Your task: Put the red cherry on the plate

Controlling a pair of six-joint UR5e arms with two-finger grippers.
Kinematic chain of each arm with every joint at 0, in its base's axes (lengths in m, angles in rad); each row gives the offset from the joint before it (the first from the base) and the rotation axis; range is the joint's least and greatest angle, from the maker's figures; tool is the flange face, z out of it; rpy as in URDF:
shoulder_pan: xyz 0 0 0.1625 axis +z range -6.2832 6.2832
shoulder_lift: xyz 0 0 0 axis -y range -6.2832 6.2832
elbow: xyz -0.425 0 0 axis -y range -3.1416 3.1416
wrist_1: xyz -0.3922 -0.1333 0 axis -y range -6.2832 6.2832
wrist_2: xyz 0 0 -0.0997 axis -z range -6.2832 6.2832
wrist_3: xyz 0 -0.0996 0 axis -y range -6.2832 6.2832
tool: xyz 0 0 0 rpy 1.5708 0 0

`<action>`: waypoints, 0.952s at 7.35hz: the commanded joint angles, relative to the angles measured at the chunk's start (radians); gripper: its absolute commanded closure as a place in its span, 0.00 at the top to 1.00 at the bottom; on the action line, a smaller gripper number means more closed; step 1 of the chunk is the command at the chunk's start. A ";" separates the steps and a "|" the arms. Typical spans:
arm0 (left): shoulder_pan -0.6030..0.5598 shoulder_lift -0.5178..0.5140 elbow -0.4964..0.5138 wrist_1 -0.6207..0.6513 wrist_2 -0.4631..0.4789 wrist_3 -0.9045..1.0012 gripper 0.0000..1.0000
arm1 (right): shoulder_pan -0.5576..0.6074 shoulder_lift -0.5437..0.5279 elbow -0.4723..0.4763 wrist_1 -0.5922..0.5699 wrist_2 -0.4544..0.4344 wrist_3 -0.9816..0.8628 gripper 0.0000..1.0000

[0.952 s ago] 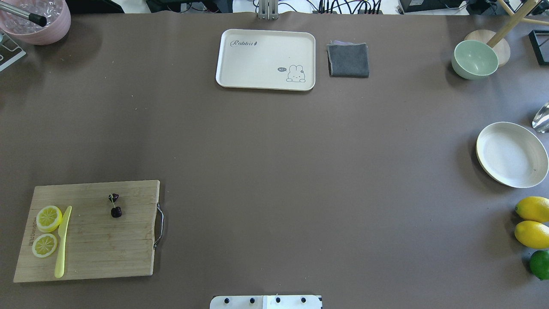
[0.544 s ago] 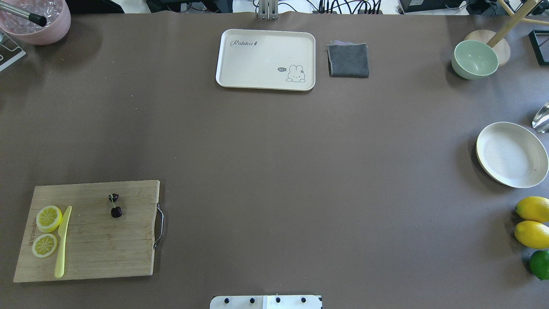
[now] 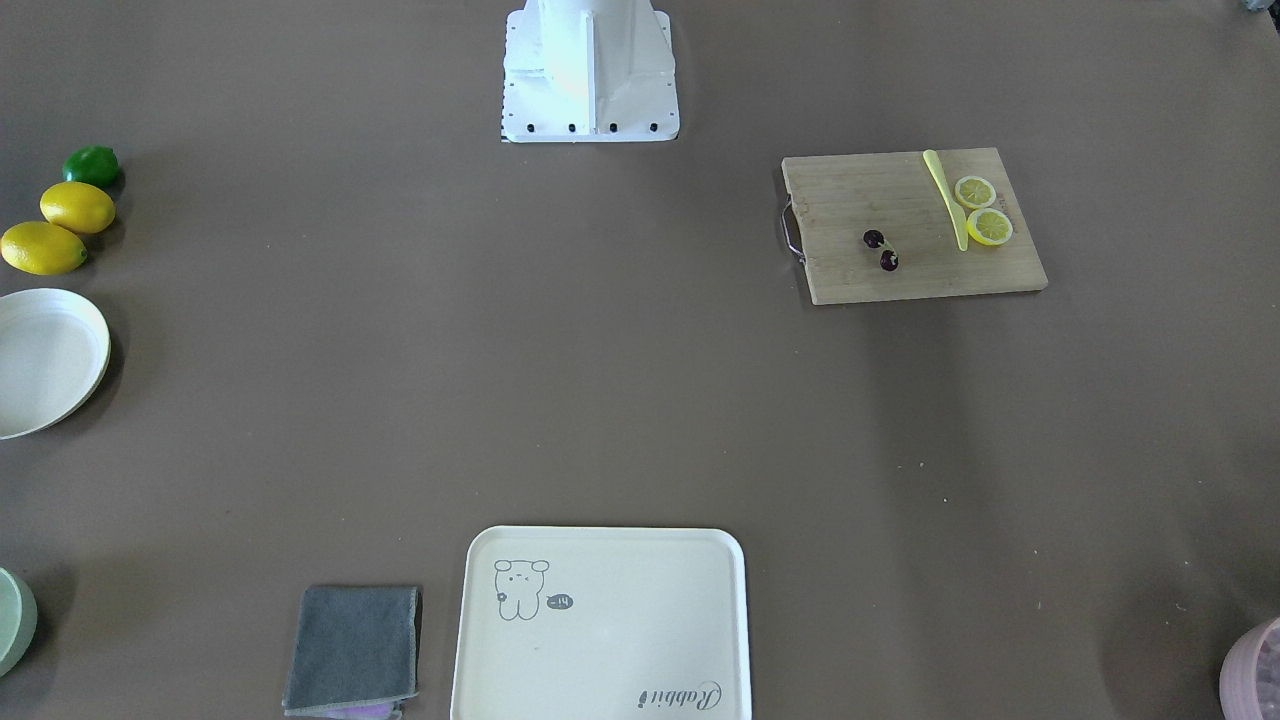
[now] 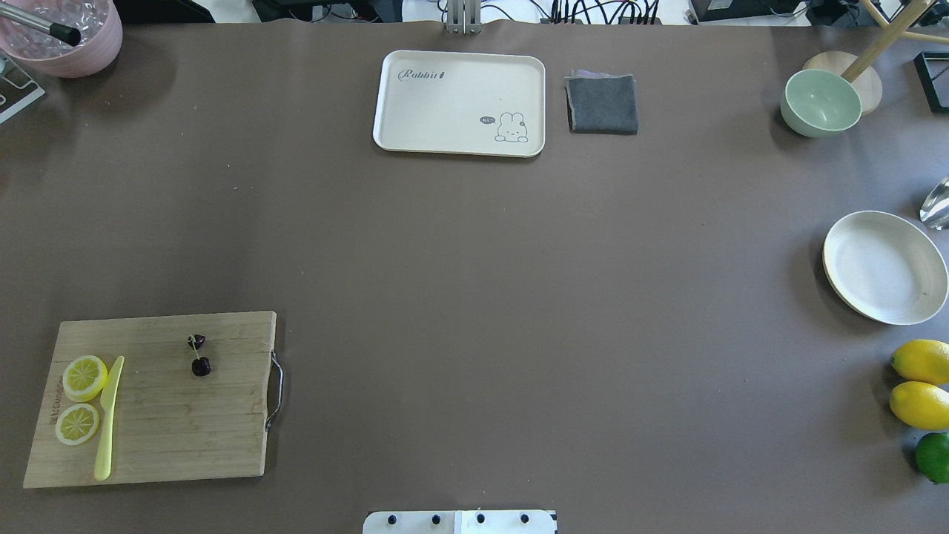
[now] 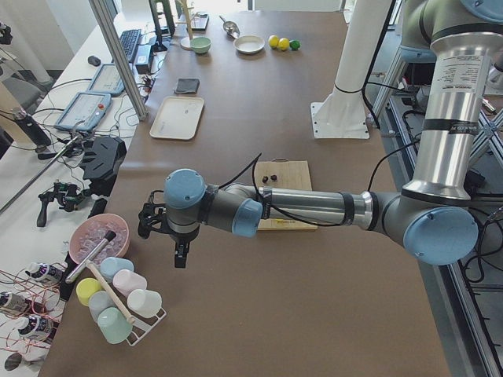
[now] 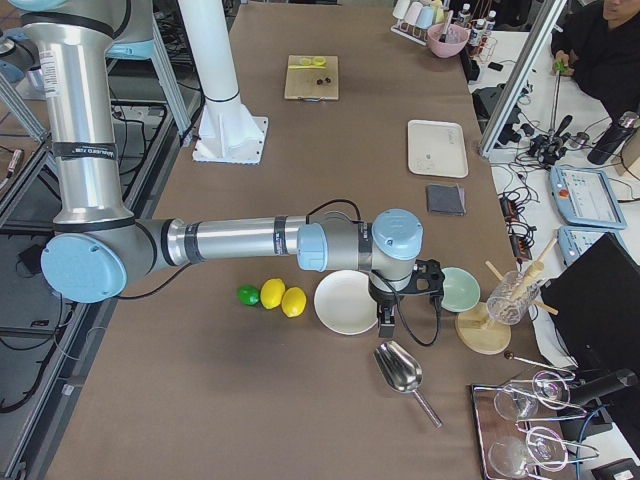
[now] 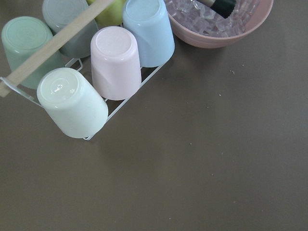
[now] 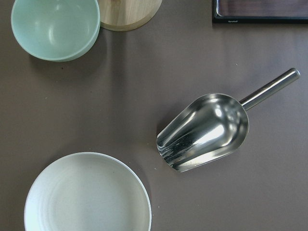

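Note:
The red cherry (image 4: pixel 199 356), a pair of small dark fruits on one stem, lies on a wooden cutting board (image 4: pixel 170 423) at the near left; it also shows in the front view (image 3: pixel 881 250). The plate (image 4: pixel 882 267) is a round cream dish at the far right edge, with nothing in it, and fills the lower left of the right wrist view (image 8: pixel 86 197). My left gripper (image 5: pixel 180 253) hangs over the table's left end near a cup rack, far from the cherry. My right gripper (image 6: pixel 386 322) hovers beside the plate. I cannot tell whether either is open or shut.
Two lemon slices (image 4: pixel 83 377) and a yellow knife (image 4: pixel 108 419) share the board. Two lemons (image 4: pixel 921 361) and a lime (image 4: pixel 934 456) sit near the plate, with a metal scoop (image 8: pixel 204 131) and a green bowl (image 4: pixel 819 102). A cream tray (image 4: pixel 460 102) and grey cloth (image 4: pixel 602 104) lie at the back.

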 commanded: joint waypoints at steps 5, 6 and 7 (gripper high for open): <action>0.001 -0.002 0.000 0.001 0.000 0.001 0.98 | 0.000 -0.004 0.001 0.000 0.015 -0.002 1.00; 0.001 -0.004 0.000 -0.001 0.000 0.000 0.98 | -0.002 -0.004 -0.006 0.000 0.040 -0.002 1.00; 0.001 -0.005 0.000 -0.002 0.000 0.001 0.98 | -0.005 -0.007 -0.009 0.000 0.040 -0.002 1.00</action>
